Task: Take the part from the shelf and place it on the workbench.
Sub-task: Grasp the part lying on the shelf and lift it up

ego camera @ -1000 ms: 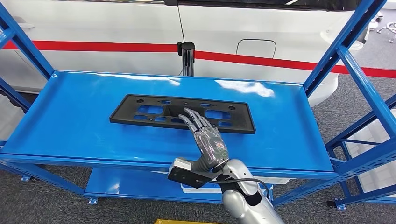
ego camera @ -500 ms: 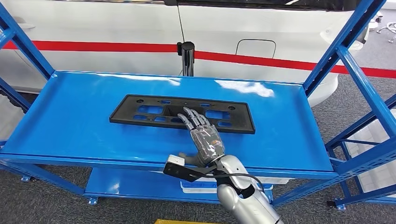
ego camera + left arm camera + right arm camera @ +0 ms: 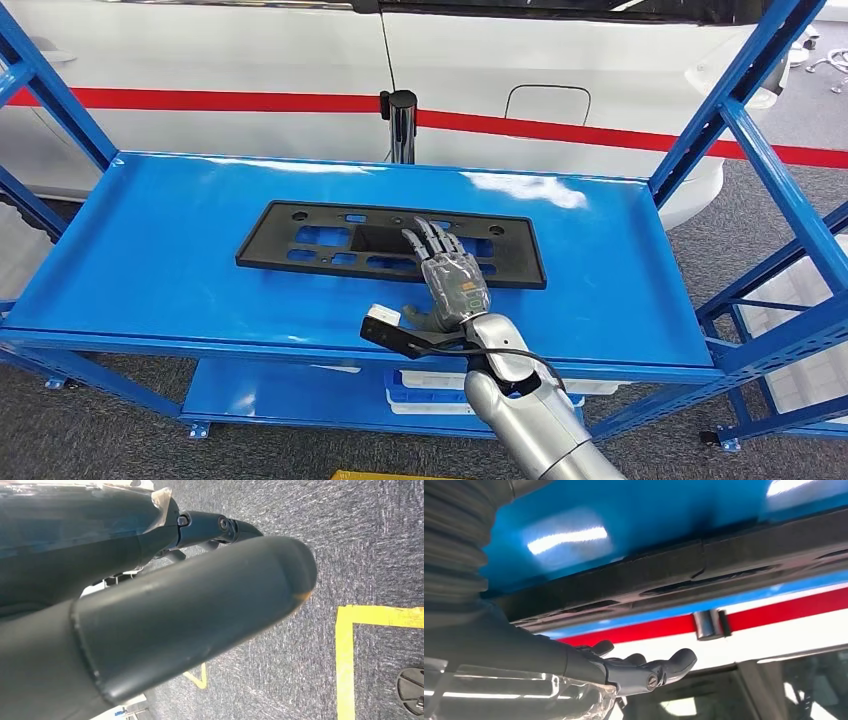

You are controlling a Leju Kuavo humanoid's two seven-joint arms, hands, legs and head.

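On the blue shelf [image 3: 150,260], black part [image 3: 300,240] under right hand's fingers [image 3: 432,240], spread flat, gripping nothing

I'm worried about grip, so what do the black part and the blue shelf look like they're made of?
Black part: probably moulded plastic, matte, with cut-out slots and no glare. Blue shelf: likely painted sheet metal, glossy, showing bright reflections. The right hand is spread above the part.
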